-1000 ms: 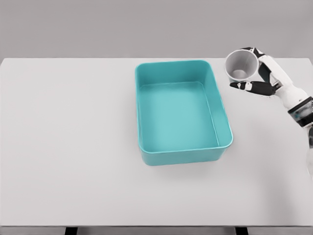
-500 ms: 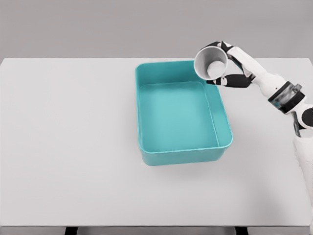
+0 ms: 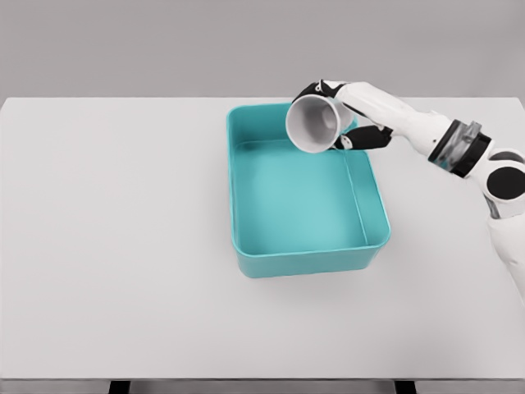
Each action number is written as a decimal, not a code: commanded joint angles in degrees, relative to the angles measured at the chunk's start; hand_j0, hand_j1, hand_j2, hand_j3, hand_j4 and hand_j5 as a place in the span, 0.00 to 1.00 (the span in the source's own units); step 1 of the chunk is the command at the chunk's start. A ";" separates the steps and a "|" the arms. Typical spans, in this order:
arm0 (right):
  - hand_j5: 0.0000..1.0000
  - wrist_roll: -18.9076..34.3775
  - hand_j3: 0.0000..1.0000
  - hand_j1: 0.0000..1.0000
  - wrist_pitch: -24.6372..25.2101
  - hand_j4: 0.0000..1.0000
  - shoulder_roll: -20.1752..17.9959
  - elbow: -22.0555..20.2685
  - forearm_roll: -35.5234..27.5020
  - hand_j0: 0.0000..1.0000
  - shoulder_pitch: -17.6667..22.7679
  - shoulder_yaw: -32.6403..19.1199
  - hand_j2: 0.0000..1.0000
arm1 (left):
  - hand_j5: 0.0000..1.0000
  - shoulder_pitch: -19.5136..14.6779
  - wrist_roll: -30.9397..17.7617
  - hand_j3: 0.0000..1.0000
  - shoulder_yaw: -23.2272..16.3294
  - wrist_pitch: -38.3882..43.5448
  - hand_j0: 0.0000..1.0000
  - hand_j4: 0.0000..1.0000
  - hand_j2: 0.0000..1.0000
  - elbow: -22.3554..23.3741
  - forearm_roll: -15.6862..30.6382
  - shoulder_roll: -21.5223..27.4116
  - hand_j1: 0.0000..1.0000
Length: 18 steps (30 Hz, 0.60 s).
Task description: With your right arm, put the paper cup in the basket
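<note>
A white paper cup (image 3: 313, 124) hangs tilted over the far right part of the teal basket (image 3: 246, 189), its open mouth turned toward the camera and to the left. My right hand (image 3: 338, 123) is shut on the cup, with the fingers wrapped around its body from behind. The right arm reaches in from the right edge over the basket's far right corner. The basket is a rectangular tub standing in the middle of the white table, with nothing inside it. The left arm does not show.
The white table (image 3: 115, 246) spreads wide to the left, right and front of the basket. A grey wall stands behind the far edge.
My right hand has carried the cup leftward from beside the basket to above its far right part. The cup has tipped further onto its side.
</note>
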 commanded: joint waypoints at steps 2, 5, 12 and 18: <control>0.52 -0.02 0.52 0.52 -0.04 0.52 -2.86 -0.74 0.05 0.52 -1.41 6.14 0.52 | 1.00 0.00 0.04 1.00 0.01 0.01 1.00 1.00 1.00 0.01 0.00 0.00 1.00; 0.52 -0.02 0.52 0.52 -0.04 0.52 -4.35 -0.74 0.23 0.52 -2.73 9.13 0.52 | 1.00 0.00 0.03 1.00 -0.08 0.01 1.00 1.00 1.00 0.01 0.00 0.00 1.00; 0.52 -0.02 0.52 0.52 0.14 0.52 -6.20 -0.56 1.81 0.52 -3.96 13.87 0.52 | 1.00 0.00 0.04 1.00 -0.08 0.01 1.00 1.00 1.00 0.01 0.00 0.00 1.00; 0.52 -0.02 0.52 0.52 0.31 0.52 -8.31 -0.12 1.81 0.52 -6.07 19.32 0.52 | 1.00 0.00 0.03 1.00 0.01 0.01 1.00 1.00 1.00 0.01 0.00 0.00 1.00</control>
